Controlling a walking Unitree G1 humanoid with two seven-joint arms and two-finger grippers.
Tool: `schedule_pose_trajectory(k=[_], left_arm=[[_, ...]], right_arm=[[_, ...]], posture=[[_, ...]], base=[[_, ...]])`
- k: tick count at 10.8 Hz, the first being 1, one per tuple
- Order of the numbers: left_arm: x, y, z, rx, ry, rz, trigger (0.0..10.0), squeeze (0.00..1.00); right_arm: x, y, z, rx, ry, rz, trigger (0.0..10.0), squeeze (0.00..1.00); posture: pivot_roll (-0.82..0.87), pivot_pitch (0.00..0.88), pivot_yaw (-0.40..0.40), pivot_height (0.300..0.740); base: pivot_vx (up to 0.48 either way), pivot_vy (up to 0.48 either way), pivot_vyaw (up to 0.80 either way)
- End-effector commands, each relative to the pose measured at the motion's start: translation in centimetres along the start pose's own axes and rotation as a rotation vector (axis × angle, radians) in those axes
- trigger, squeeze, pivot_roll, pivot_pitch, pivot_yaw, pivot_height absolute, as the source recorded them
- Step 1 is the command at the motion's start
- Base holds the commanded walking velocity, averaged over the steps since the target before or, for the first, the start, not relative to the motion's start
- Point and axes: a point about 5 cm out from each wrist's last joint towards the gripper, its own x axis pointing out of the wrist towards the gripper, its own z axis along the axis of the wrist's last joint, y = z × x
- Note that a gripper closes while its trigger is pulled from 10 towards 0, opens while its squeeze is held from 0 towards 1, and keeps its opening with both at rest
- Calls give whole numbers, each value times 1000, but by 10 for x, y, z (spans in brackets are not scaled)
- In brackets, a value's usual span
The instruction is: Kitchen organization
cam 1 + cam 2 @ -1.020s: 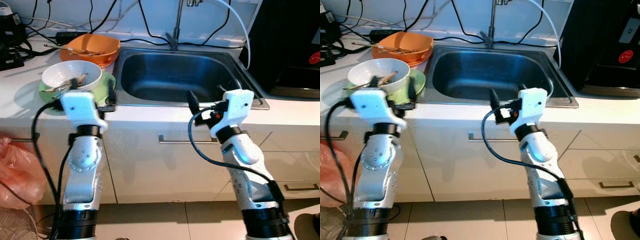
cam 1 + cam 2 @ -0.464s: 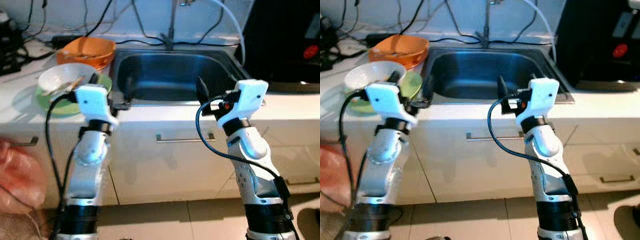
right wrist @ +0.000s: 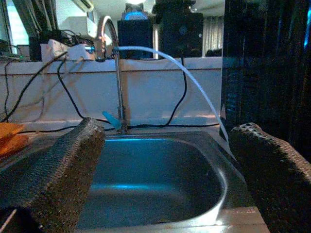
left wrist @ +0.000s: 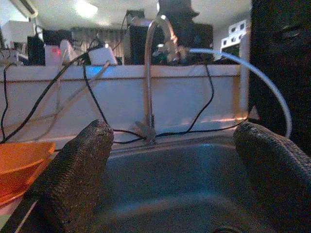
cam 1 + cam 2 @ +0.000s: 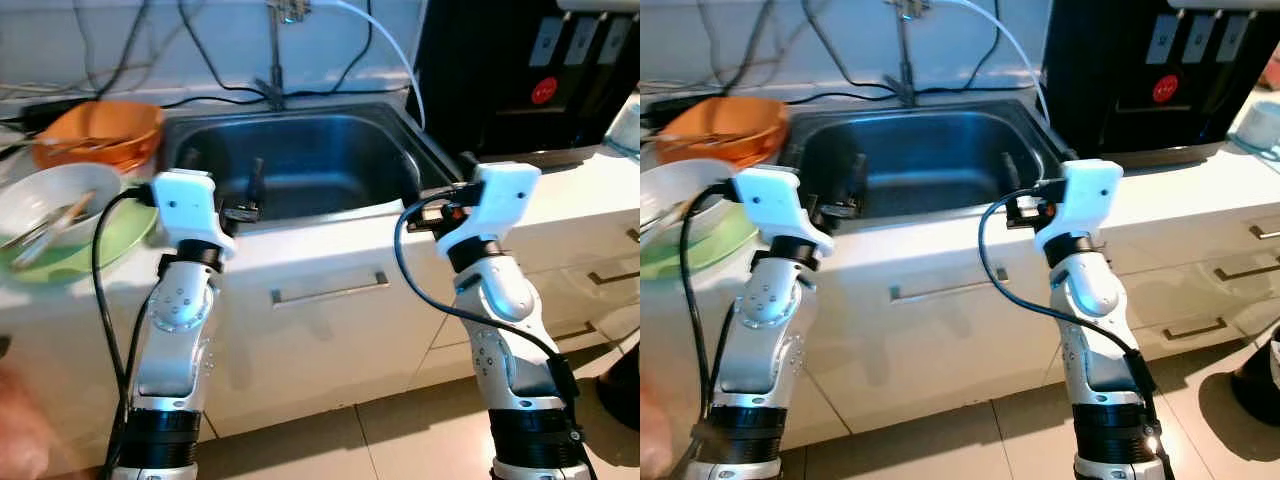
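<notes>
Both claws, the left claw [image 5: 255,190] and the right claw [image 5: 440,195], are spread wide and hold nothing at the front edge of the sink [image 5: 300,165], while the dirty white bowl [image 5: 45,200] waits at the table's left edge, probably to be picked up next.

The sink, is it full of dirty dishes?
No, the steel sink basin is bare, while the dishes, a white bowl on a green plate and an orange bowl, sit on the counter beside it.
</notes>
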Motion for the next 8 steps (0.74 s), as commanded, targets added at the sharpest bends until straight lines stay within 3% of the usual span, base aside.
schedule_pose_trajectory(k=[1, 4, 6, 8], left_arm=[[2, 0, 1, 1, 3, -6, 10000, 0], [3, 0, 2, 6, 5, -13, 10000, 0], [2, 0, 1, 8, 9, -9, 10000, 0], [2, 0, 1, 8, 11, 1, 10000, 0]], right_arm=[[0, 1, -3, 3, 10, 3, 10000, 0], [-2, 2, -6, 1, 15, 1, 10000, 0], [-3, 3, -7, 3, 20, 1, 10000, 0], [-4, 3, -9, 4, 26, 6, 10000, 0]], posture=[[44, 0, 24, 740], [46, 0, 29, 740], [47, 0, 28, 740], [48, 1, 27, 740]], base=[[461, 0, 0], [460, 0, 0], [251, 0, 0], [0, 0, 0]])
